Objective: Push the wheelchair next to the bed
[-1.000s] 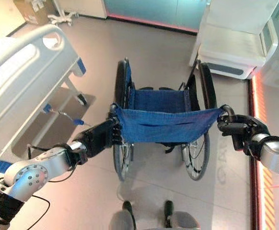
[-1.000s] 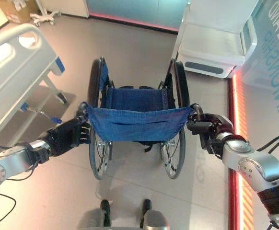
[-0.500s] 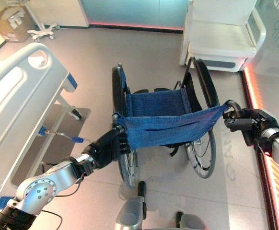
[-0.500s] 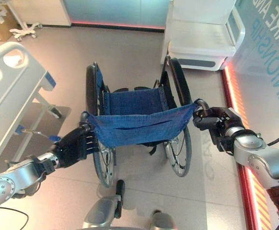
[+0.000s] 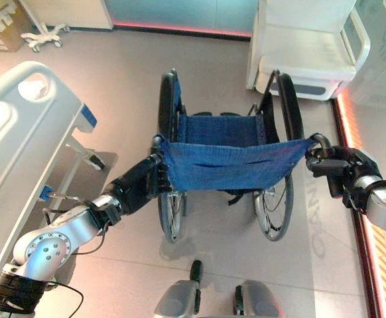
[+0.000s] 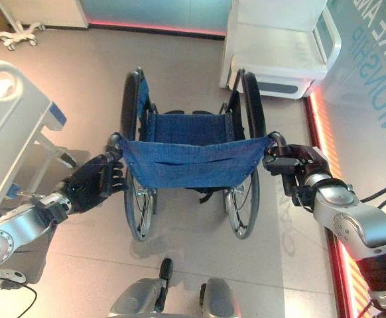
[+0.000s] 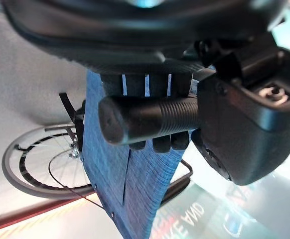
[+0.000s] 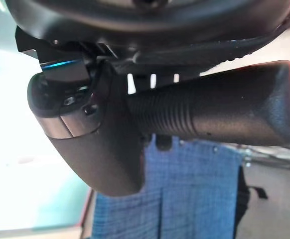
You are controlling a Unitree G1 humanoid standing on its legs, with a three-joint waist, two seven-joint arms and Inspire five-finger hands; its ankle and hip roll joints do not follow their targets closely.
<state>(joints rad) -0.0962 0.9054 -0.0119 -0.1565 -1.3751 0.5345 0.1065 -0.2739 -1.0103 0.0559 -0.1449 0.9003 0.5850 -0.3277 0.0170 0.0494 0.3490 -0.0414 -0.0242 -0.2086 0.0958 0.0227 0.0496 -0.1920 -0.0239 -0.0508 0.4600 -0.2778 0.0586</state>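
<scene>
The wheelchair (image 5: 229, 156) with its blue cloth back stands on the floor (image 5: 133, 73), its seat facing away from the robot, with the bed (image 5: 27, 126) just beside it on the left. The left hand (image 5: 145, 184) is curled round the left push handle (image 7: 145, 119). The right hand (image 5: 342, 173) is curled round the right push handle (image 8: 219, 117); a white chair (image 5: 309, 46) stands beyond.

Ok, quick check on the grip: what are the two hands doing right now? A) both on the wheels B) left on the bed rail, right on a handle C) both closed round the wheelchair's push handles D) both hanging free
C: the left hand and the right hand each curl round a ribbed push handle of the wheelchair.
</scene>
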